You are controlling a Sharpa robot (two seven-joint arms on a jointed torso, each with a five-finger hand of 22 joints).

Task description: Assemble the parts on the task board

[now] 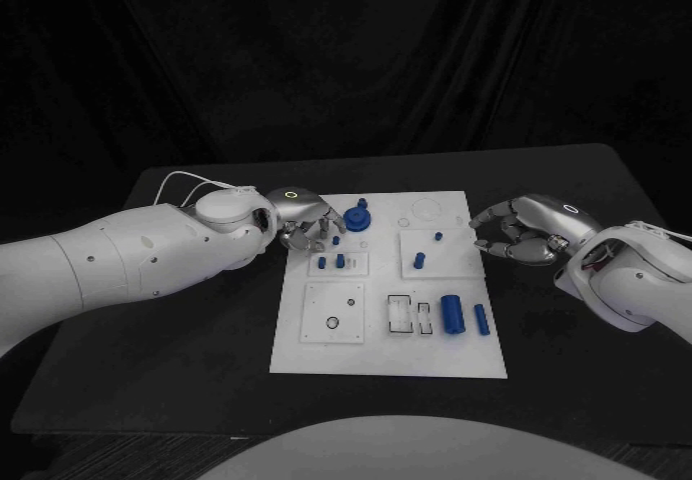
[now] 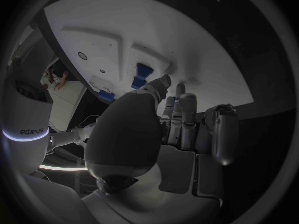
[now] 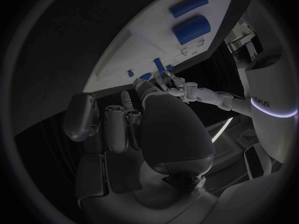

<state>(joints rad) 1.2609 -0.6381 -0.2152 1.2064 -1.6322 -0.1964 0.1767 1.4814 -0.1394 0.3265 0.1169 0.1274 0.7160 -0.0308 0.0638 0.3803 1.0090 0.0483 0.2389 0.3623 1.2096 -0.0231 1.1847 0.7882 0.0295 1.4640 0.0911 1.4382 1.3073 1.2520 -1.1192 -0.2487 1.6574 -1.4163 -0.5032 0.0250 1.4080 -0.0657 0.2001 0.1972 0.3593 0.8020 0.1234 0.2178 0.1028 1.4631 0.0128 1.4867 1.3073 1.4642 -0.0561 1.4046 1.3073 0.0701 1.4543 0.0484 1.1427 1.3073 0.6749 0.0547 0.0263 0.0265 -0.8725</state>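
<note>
With my left hand [image 1: 306, 222] empty, fingers curled over the white task board's [image 1: 389, 355] far-left edge, I should lower squarely onto the short blue pegs [image 1: 330, 262], while my right hand [image 1: 516, 235] hangs curled and empty off the board's right edge.

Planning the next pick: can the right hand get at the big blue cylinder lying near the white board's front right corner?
Probably yes: the right hand hovers empty beside the white board, and nothing covers the big blue cylinder.
</note>
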